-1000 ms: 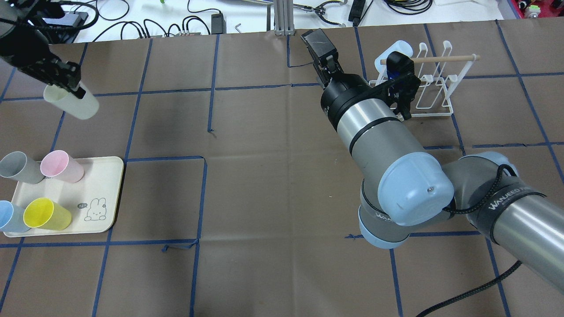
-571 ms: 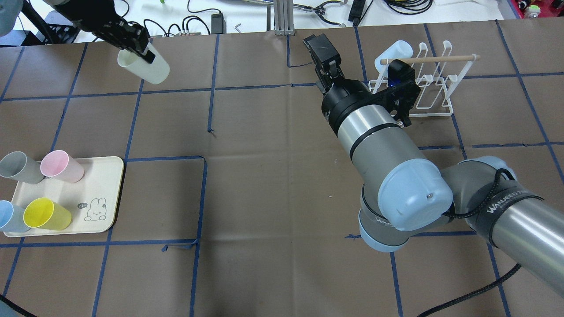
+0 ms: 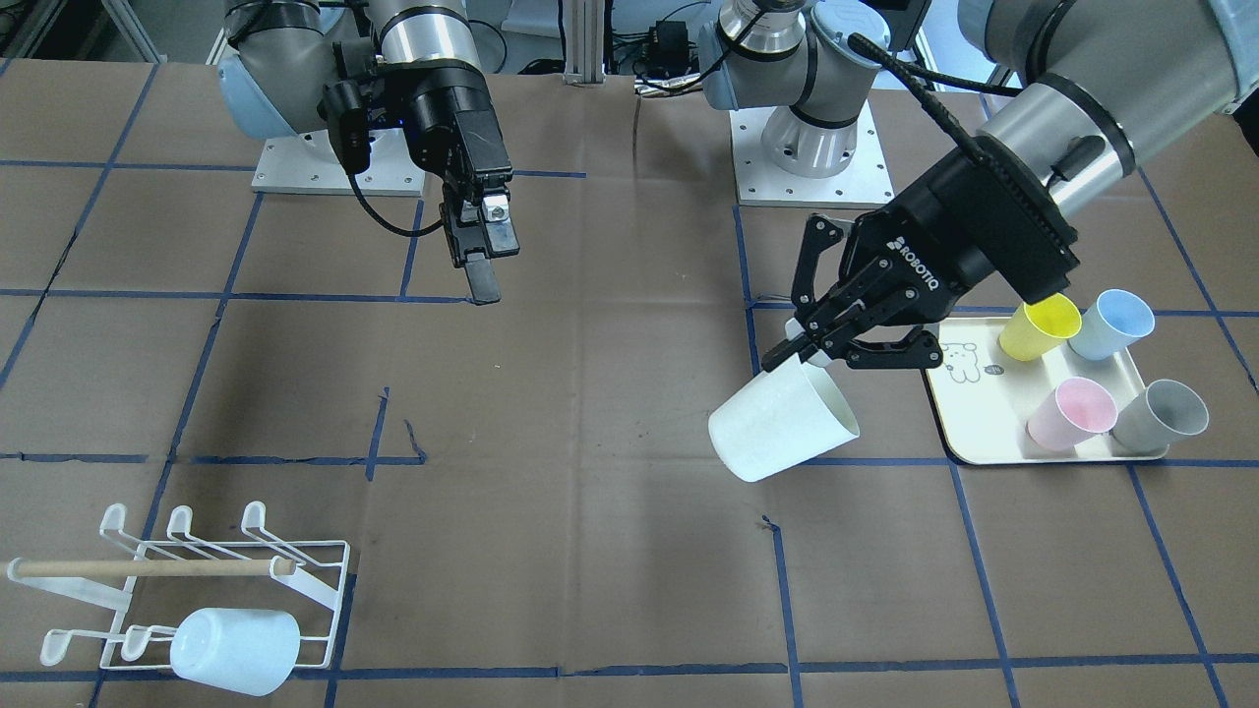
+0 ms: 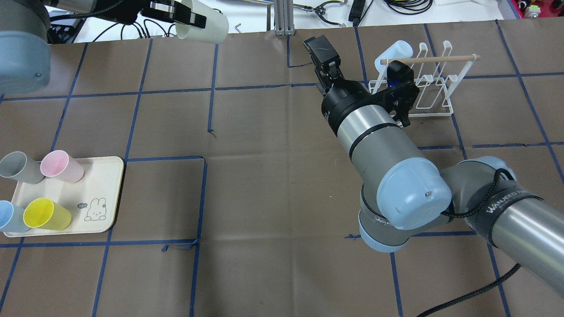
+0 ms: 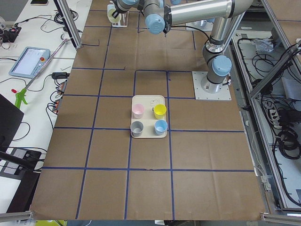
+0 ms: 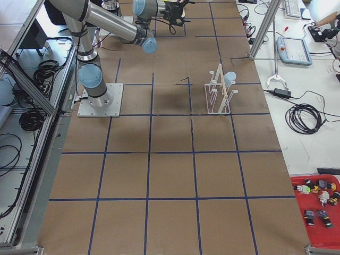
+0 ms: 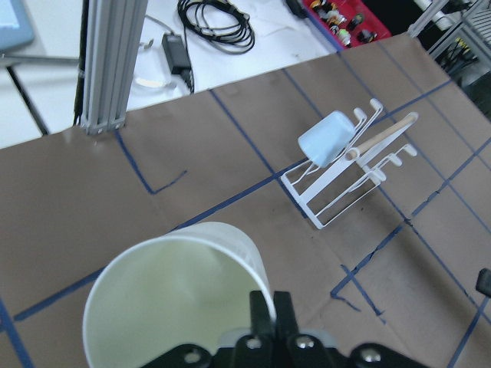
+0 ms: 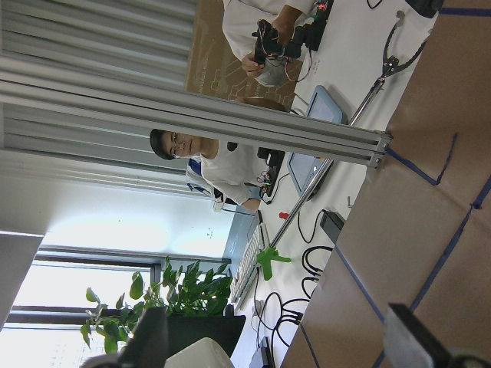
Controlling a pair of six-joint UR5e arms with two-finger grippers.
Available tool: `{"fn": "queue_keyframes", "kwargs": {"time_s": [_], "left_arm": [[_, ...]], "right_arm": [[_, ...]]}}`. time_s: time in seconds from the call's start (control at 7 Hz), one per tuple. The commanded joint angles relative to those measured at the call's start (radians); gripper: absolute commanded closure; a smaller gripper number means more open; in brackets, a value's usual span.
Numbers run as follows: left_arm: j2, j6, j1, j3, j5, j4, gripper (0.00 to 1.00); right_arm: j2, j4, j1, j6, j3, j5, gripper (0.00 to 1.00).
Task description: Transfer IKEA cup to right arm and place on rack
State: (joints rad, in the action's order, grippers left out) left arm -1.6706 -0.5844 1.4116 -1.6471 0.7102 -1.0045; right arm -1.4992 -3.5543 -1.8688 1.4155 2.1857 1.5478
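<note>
- Cup, off-white: in the air, lifted off the table and well apart from the tray and the rack. It is tilted, with its base pointing away from the robot and its mouth back towards the wrist.
- Left gripper: closed on the cup's rim, one finger inside the mouth and one outside. Judged purpose: a rim pinch leaves the cup's body bare for the other arm to take.
- Right gripper: empty. Its wrist view shows the fingers spread wide. It hangs above the table's middle, towards the far side and well apart from the cup, apparently waiting to receive it.
- Rack: white wire with a wooden bar, at the far corner on the right arm's side, which is the likely reason for the hand-over.
- Pale blue cup: already on a rack prong, lying mouth-inward. The other prongs are free.
- Tray: holds yellow, blue, pink and grey cups standing upright.
- Step judged: carrying towards the hand-over; the transfer is not yet made.
</note>
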Motion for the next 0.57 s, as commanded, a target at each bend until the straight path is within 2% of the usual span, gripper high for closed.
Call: {"fn": "queue_keyframes", "kwargs": {"time_s": [0.0, 0.29, 0.43], "left_arm": [[-0.01, 0.001, -0.002, -0.202, -0.197, 0.407, 0.97], [-0.015, -0.002, 0.001, -0.391, -0.265, 0.679, 0.97], [-0.017, 0.004, 0.001, -0.492, -0.29, 0.845, 0.97]], "right_arm": [[0.0, 0.064, 0.0, 0.219, -0.006, -0.001, 0.0], [0.004, 0.065, -0.001, 0.327, -0.004, -0.003, 0.0], [0.014, 0.069, -0.001, 0.353, -0.006, -0.049, 0.0]]}}
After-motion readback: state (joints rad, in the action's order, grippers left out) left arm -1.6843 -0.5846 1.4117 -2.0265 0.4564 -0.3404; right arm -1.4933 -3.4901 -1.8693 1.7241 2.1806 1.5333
